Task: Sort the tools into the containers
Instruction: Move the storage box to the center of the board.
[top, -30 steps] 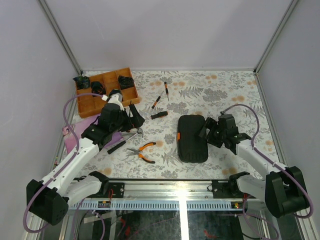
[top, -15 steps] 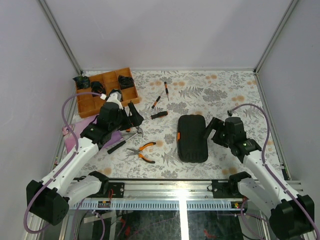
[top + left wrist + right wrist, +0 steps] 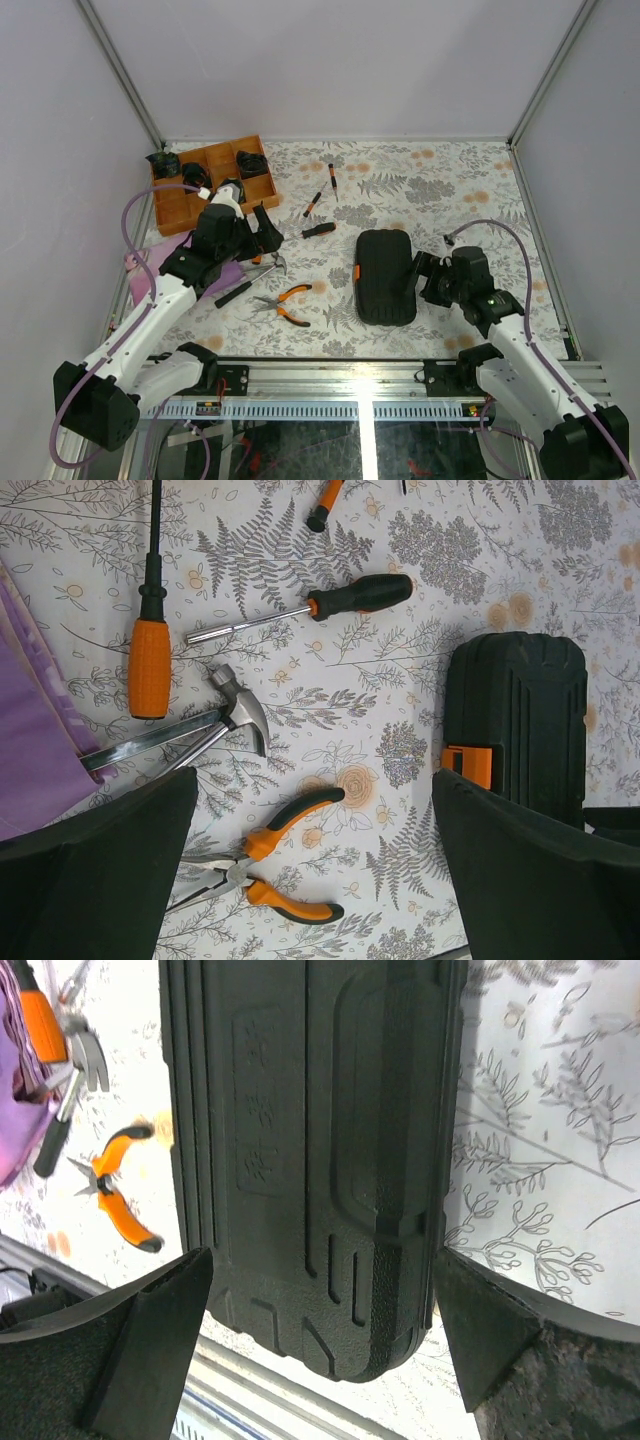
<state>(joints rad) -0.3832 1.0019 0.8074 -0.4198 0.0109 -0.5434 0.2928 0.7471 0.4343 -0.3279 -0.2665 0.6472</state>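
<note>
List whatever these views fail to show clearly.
Tool case interior: the case is shut, so every view shows only its outer shell.
Wooden tray contents: in the top view the dark items are too small to identify.
Hammer handle end: behind the left finger in the left wrist view, though visible beside the left arm in the top view.
Purple cloth: cut off by the left wrist frame's edge.

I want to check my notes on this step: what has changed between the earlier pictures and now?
The right gripper moved toward the near edge along the right side of the black case, its arm swinging nearer too. It is open and holds nothing. The case, the open left gripper, the hammer and the pliers kept their places.
</note>
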